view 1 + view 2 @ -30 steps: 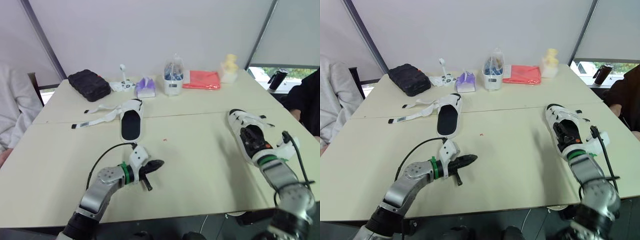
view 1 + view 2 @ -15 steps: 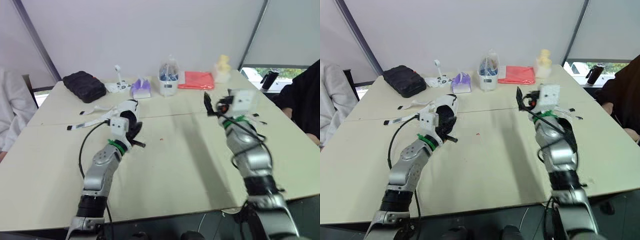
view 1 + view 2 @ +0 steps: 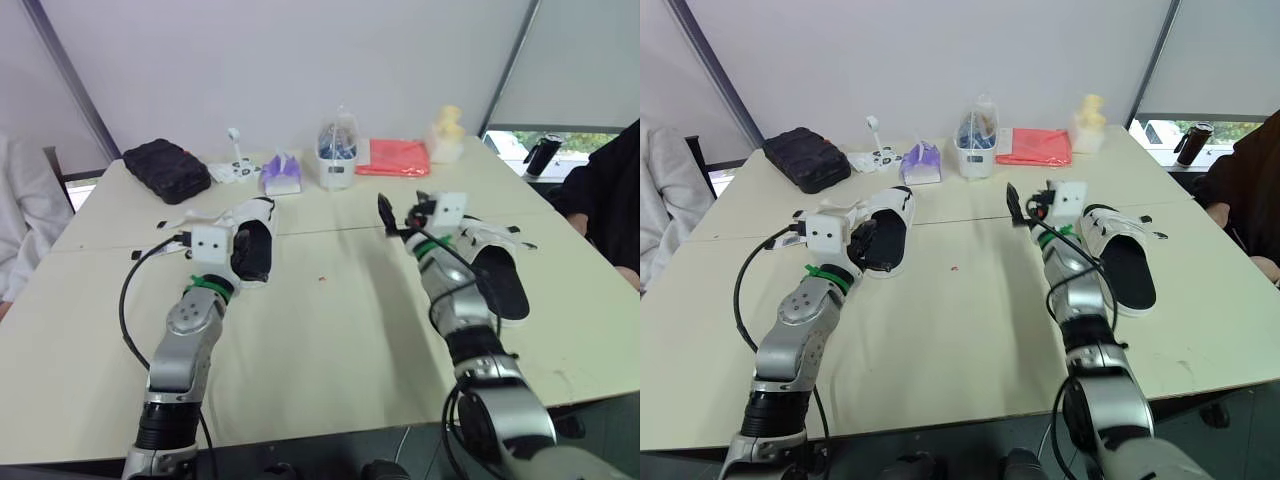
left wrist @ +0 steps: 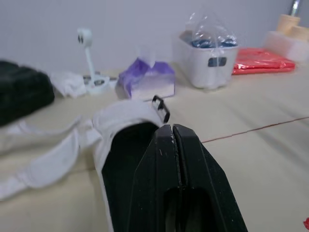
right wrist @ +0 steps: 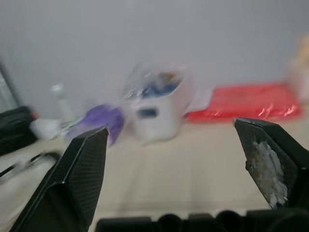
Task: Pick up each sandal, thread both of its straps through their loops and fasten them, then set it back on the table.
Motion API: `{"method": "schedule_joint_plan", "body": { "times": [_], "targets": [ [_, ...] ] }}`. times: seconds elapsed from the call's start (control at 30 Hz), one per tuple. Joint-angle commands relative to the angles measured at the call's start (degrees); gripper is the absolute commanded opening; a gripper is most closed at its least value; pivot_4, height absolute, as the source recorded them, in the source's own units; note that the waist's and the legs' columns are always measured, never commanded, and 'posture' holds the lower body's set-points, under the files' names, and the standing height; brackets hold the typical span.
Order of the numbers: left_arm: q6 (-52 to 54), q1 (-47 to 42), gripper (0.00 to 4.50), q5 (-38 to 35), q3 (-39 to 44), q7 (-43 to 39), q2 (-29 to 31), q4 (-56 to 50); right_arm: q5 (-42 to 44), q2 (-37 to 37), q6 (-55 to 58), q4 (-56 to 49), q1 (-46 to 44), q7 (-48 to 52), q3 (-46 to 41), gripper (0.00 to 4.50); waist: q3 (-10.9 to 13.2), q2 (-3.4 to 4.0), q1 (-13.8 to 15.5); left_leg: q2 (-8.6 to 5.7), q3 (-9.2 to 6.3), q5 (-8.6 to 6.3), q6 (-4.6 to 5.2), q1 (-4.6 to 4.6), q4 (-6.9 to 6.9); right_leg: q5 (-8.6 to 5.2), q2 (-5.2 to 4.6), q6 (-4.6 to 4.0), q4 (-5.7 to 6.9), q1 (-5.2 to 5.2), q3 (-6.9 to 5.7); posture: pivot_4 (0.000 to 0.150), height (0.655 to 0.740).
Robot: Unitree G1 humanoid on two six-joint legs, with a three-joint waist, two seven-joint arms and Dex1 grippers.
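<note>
The left sandal (image 3: 262, 222), white with a black insole, lies left of centre on the table (image 3: 330, 330). Its two loose straps (image 3: 170, 222) trail off to the left, unfastened. My left gripper (image 3: 250, 262) is shut, with nothing in it, and its fingertips (image 4: 172, 129) sit just over the insole (image 4: 123, 159). The right sandal (image 3: 497, 268) lies on the right side, its straps across its far end. My right gripper (image 3: 384, 214) is raised left of that sandal. It is open (image 5: 169, 130), holds nothing, and points toward the far side of the table.
Along the far edge stand a black pouch (image 3: 165, 168), a small white stand (image 3: 237, 160), a purple tissue pack (image 3: 283, 176), a white tub with a plastic bag (image 3: 337, 160), a red cloth (image 3: 395, 158) and a yellow object (image 3: 447, 133). People sit at both sides.
Both arms rose from the near edge. The left gripper swung over to the left sandal's insole. The right gripper left the right sandal and moved up and toward the centre. The camera shifted.
</note>
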Motion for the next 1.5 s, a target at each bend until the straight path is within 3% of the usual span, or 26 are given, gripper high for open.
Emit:
{"method": "schedule_joint_plan", "body": {
  "times": [0.03, 0.1, 0.2, 0.3, 0.33, 0.37, 0.47, 0.67, 0.8, 0.97, 1.27, 1.5],
  "targets": [
    [-0.83, 0.95, 0.25, 2.98, -2.45, -0.44, 1.02, -1.39, 6.40, -3.63, 11.75, -17.09, 5.46, 3.77, -0.57, 4.50, 0.00, 0.00, -0.19, -0.01, 0.01, -0.02, 0.04, 0.01, 0.00, 0.00, -0.01, -0.01, 0.01, 0.00, 0.02, 0.150, 0.7400],
    [-1.79, 0.17, 0.80, 4.97, -2.62, -0.03, 2.28, 1.14, 7.37, -5.04, 15.75, -23.14, 8.66, 4.65, 0.58, 4.50, 0.00, 0.00, -0.42, 0.03, 0.02, -0.07, 0.14, 0.03, -0.01, 0.02, 0.01, -0.04, 0.02, -0.02, 0.03, 0.150, 0.7400],
    [-5.45, -1.59, 2.29, 10.42, -3.80, -0.45, 7.42, 5.93, 6.49, -4.47, 18.67, -30.26, 12.17, 3.08, 2.21, 4.50, 0.00, 0.00, -0.64, 0.20, 0.05, -0.02, 0.04, 0.12, -0.08, 0.08, 0.08, -0.18, 0.09, -0.07, 0.02, 0.150, 0.7400],
    [-9.85, -5.76, 3.82, 16.81, -5.37, -0.23, 14.50, 13.04, 4.83, -0.96, 18.29, -31.79, 12.61, 0.75, 3.54, 4.50, 0.00, 0.00, -0.54, 0.32, 0.03, 0.03, -0.05, 0.13, -0.13, 0.11, 0.28, -0.27, 0.13, -0.13, 0.02, 0.150, 0.7400],
    [-10.91, -7.71, 4.24, 18.89, -6.33, 0.08, 16.35, 15.89, 4.40, 0.23, 17.68, -31.27, 12.44, 0.46, 3.85, 4.50, 0.00, -0.01, -0.37, 0.33, 0.02, 0.05, -0.08, 0.13, -0.13, 0.13, 0.33, -0.30, 0.12, -0.13, 0.02, 0.150, 0.7400],
    [-11.52, -10.27, 4.39, 21.19, -8.15, -0.44, 17.92, 19.77, 4.09, 1.29, 17.02, -30.41, 12.21, 0.38, 4.05, 4.50, -0.01, -0.02, -0.20, 0.30, 0.02, 0.05, -0.08, 0.12, -0.11, 0.13, 0.31, -0.31, 0.13, -0.12, 0.01, 0.150, 0.7400],
    [-17.69, -18.63, 4.39, 25.74, -12.06, -0.12, 19.99, 34.16, 2.35, 4.86, 14.58, -27.80, 11.43, 0.00, 5.24, 4.50, -0.06, -0.12, 0.81, 0.18, -0.01, 0.06, -0.07, 0.11, -0.04, 0.14, 0.21, -0.30, 0.12, -0.06, -0.03, 0.150, 0.7400],
    [-30.55, -37.23, 4.39, 30.42, -17.46, 1.98, 16.33, 67.19, -0.89, 9.41, 10.25, -25.23, 10.48, -0.37, 6.69, 4.50, -0.06, -0.22, 0.99, 0.11, -0.02, 0.26, -0.39, 0.07, -0.08, 0.15, 0.14, -0.28, 0.11, -0.13, -0.12, 0.150, 0.7400],
    [-33.76, -45.75, 4.39, 29.87, -17.07, 1.18, 13.08, 79.93, -2.99, 12.07, 7.79, -27.01, 13.54, -2.58, 7.27, 4.50, -0.02, -0.32, 0.57, 0.12, -0.01, 0.26, -0.38, 0.01, -0.14, 0.14, 0.13, -0.27, 0.15, -0.24, -0.18, 0.150, 0.7400],
    [-34.51, -48.16, 4.39, 29.61, -16.98, -2.16, 13.31, 80.26, -4.03, 13.80, 7.08, -31.23, 18.22, -5.22, 6.95, 4.50, 0.03, -0.40, -0.43, 0.11, 0.04, 0.25, -0.37, -0.02, -0.13, 0.14, 0.08, -0.26, 0.20, -0.30, -0.19, 0.150, 0.7400],
    [-28.50, -40.66, 4.39, 28.75, -16.80, -9.47, 12.75, 66.11, -5.28, 14.46, 6.73, -31.78, 19.49, -6.54, 7.12, 4.50, 0.01, -0.44, -0.76, 0.14, 0.07, 0.25, -0.36, 0.02, -0.10, 0.14, 0.11, -0.26, 0.28, -0.30, -0.17, 0.150, 0.7400],
    [-24.90, -40.30, 4.39, 30.94, -17.81, -6.37, 10.84, 66.90, -5.93, 14.22, 6.80, -31.28, 19.23, -6.23, 7.20, 4.50, 0.00, -0.45, -0.54, 0.14, 0.07, 0.25, -0.36, 0.02, -0.07, 0.14, 0.12, -0.26, 0.31, -0.30, -0.17, 0.150, 0.7400]
  ]
}}
